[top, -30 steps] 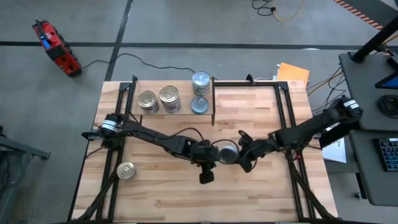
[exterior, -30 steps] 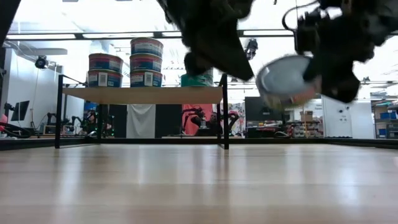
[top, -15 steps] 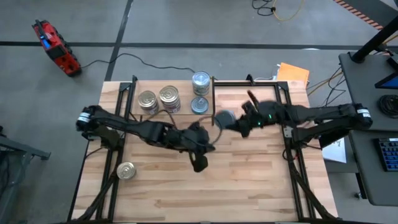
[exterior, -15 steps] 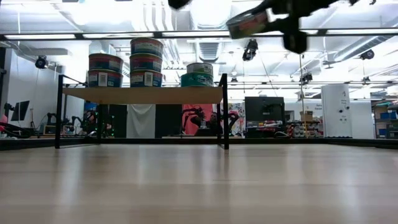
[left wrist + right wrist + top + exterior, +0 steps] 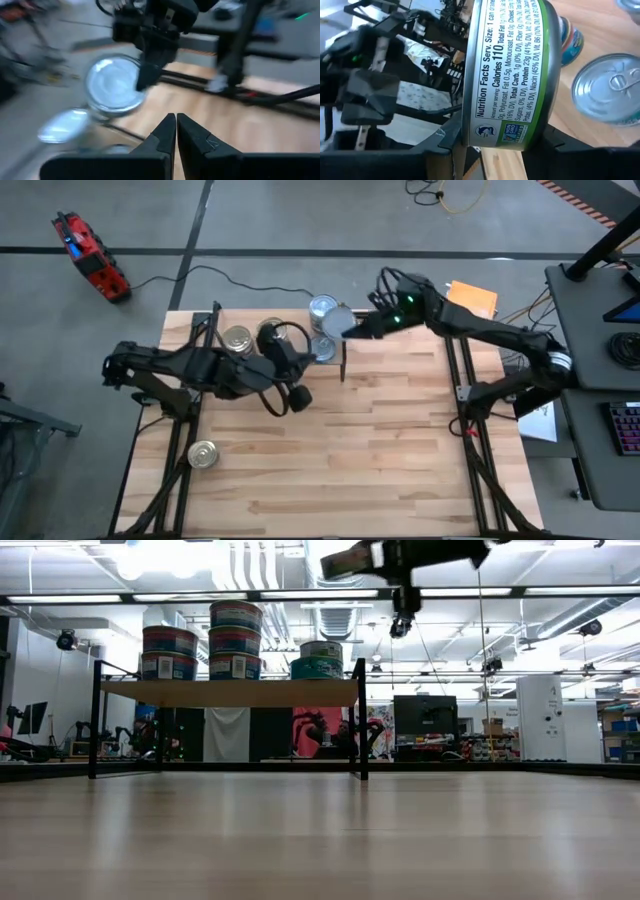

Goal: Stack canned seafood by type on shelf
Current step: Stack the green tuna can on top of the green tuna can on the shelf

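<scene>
Right gripper (image 5: pixel 352 330): clamped on a round silver-lidded tin with a green-edged label (image 5: pixel 507 75), held in the air above the shelf's right end, over the stacked tins there.
Left gripper (image 5: pixel 176 131): fingers pressed together, holding nothing, above the table just in front of the shelf.
Shelf (image 5: pixel 230 692): light-wood board in a thin black metal frame, at the table's far edge.
Gold-lidded tins (image 5: pixel 256 338): two stacks at the shelf's left part.
Silver-lidded tins (image 5: pixel 322 308): by the dark upright end panel.
Stray gold-lidded tin (image 5: pixel 202 454): on the wooden tabletop (image 5: pixel 380 460), near its front-left corner.

A green-banded tin (image 5: pixel 507 75) is showing a white label panel reading "Nutrition Facts", "Serv. Size: 1 can", "Calories 110", "Polyunsat. Fat 0.5g", "Protein 23g". Lettering on the other tins is staying too small to read.
</scene>
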### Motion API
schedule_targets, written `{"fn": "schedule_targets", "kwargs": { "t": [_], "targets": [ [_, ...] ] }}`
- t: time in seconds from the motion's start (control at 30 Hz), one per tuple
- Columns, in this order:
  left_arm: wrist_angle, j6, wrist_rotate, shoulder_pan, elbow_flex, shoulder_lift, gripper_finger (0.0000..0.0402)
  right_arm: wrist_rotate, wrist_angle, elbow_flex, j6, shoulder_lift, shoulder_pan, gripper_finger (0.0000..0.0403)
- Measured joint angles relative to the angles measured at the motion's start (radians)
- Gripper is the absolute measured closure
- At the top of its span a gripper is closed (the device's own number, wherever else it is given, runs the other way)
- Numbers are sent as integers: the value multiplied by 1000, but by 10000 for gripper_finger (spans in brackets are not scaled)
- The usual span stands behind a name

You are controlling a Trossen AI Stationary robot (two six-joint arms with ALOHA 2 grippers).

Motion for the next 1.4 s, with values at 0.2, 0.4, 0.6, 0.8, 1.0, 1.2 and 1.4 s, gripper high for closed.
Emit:
{"fn": "schedule_targets", "kwargs": {
  "t": [0.2,0.4,0.6,0.8,1.0,1.2,1.4],
  "targets": [
    [-129,166,-109,16,42,-7,402,-107,-5,111,58,143,-93,271],
    [-191,247,110,111,30,-66,402,-130,-3,169,165,243,-172,271],
    [-188,379,293,217,27,-118,401,-152,56,184,286,294,-202,271],
    [-190,418,293,289,27,-153,401,-143,52,184,349,317,-200,271],
    [-191,449,292,329,27,-155,401,-90,51,184,366,320,-204,271],
    [-184,493,293,347,26,-136,402,-78,25,183,377,320,-206,271],
    [-182,514,293,364,26,-125,401,-72,13,182,384,320,-206,271]
  ]
}}
